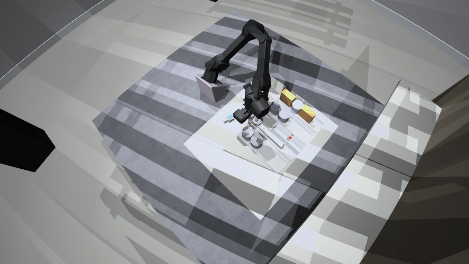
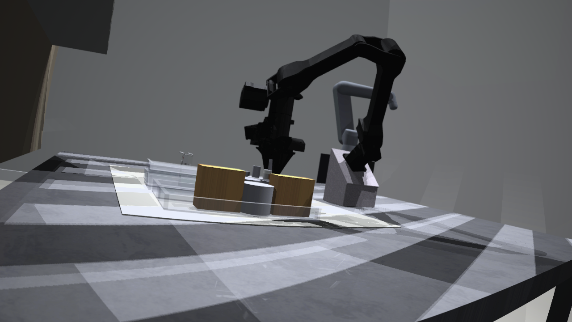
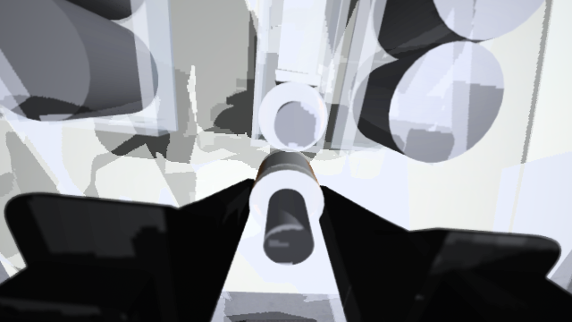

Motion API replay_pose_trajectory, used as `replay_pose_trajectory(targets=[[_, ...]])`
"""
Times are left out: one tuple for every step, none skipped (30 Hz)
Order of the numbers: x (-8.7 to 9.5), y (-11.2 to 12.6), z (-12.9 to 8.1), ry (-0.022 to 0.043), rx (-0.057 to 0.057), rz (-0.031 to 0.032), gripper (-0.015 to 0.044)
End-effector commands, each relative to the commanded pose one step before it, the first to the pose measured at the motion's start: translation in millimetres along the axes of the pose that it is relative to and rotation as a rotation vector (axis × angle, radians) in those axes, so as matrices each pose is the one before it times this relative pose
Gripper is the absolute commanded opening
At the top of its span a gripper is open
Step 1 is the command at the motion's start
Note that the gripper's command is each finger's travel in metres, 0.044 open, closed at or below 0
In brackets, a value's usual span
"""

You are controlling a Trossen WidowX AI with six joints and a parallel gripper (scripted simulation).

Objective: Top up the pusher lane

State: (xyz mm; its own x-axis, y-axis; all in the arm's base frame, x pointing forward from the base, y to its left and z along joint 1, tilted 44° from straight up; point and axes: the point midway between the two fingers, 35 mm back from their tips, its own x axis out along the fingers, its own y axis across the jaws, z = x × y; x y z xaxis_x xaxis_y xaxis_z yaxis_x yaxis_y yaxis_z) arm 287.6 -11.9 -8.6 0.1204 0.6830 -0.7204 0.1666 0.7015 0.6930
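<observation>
Gripper (image 3: pixel 286 197) pinched on the loose jar (image 3: pixel 287 215), held just before the lane jar (image 3: pixel 292 117), toward the worktop's far edge beside the base (image 1: pixel 209 91).

My claw (image 3: pixel 286 197) grips a jar (image 3: pixel 287 210) just before the front of the lane (image 3: pixel 264 67), where the second jar (image 3: pixel 292 117) stands inside, straight ahead and nearly touching mine. Cans (image 3: pixel 447 103) stand in the lane to the right, another can (image 3: pixel 76 67) stands to the left. The whole rack (image 1: pixel 295 149) sits on a mat (image 1: pixel 209 154) on the tabletop (image 1: pixel 147 131), with two blocks (image 1: pixel 287 97) at its far side.
</observation>
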Motion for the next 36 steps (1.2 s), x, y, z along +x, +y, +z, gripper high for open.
replay_pose_trajectory(targets=[[-0.95,1.08,4.44,-0.00707,0.0000,0.00340,0.0000],[0.01,0.01,0.41,-0.00002,0.0000,0.00000,0.0000],[0.01,0.01,0.40,-0.00002,0.0000,0.00000,0.0000],[0.01,0.01,0.41,-0.00002,0.0000,0.00000,0.0000],[0.01,0.01,0.41,-0.00002,0.0000,0.00000,0.0000],[0.01,0.01,0.41,-0.00002,0.0000,0.00000,0.0000],[0.01,0.01,0.41,-0.00002,0.0000,0.00000,0.0000],[0.01,0.01,0.41,-0.00002,0.0000,0.00000,0.0000],[0.01,0.01,0.41,-0.00002,0.0000,0.00000,0.0000],[0.01,0.01,0.41,-0.00002,0.0000,0.00000,0.0000],[0.01,0.01,0.41,-0.00002,0.0000,0.00000,0.0000],[0.01,0.01,0.41,-0.00002,0.0000,0.00000,0.0000],[0.01,0.01,0.41,-0.00002,0.0000,0.00000,0.0000],[0.01,0.01,0.41,-0.00002,0.0000,0.00000,0.0000],[0.01,0.02,0.41,-0.00002,0.0000,0.00000,0.0000],[0.01,0.02,0.41,-0.00002,0.0000,0.00000,0.0000],[0.01,0.02,0.41,-0.00002,0.0000,0.00000,0.0000],[0.01,0.02,0.41,-0.00002,0.0000,0.00000,0.0000],[0.01,0.02,0.41,-0.00002,0.0000,0.00000,0.0000],[0.02,0.02,0.41,-0.00002,0.0000,0.00000,0.0000],[0.02,0.02,0.41,-0.00002,0.0000,0.00000,0.0000],[-0.01,0.02,0.41,-0.00002,0.0000,0.00000,0.0000],[-0.01,0.02,0.41,-0.00002,0.0000,0.00000,0.0000],[-0.01,0.02,0.41,-0.00002,0.0000,0.00000,0.0000],[-0.01,0.02,0.41,-0.00002,0.0000,0.00000,0.0000],[-0.01,0.02,0.41,-0.00002,0.0000,0.00000,0.0000],[-0.01,0.02,0.41,-0.00002,0.0000,0.00000,0.0000],[-0.01,0.02,0.41,-0.00002,0.0000,0.00000,0.0000],[-0.01,0.02,0.41,-0.00002,0.0000,0.00000,0.0000],[-0.01,0.02,0.41,-0.00002,0.0000,0.00000,0.0000],[-0.01,0.02,0.41,-0.00002,0.0000,0.00000,0.0000],[-0.01,0.02,0.41,-0.00002,0.0000,0.00000,0.0000],[-0.01,0.02,0.41,-0.00002,0.0000,0.00000,0.0000],[-0.01,0.02,0.41,-0.00002,0.0000,0.00000,0.0000],[-0.01,0.03,0.41,-0.00002,0.0000,0.00000,0.0000],[-0.01,0.03,0.41,-0.00002,0.0000,0.00000,0.0000]])
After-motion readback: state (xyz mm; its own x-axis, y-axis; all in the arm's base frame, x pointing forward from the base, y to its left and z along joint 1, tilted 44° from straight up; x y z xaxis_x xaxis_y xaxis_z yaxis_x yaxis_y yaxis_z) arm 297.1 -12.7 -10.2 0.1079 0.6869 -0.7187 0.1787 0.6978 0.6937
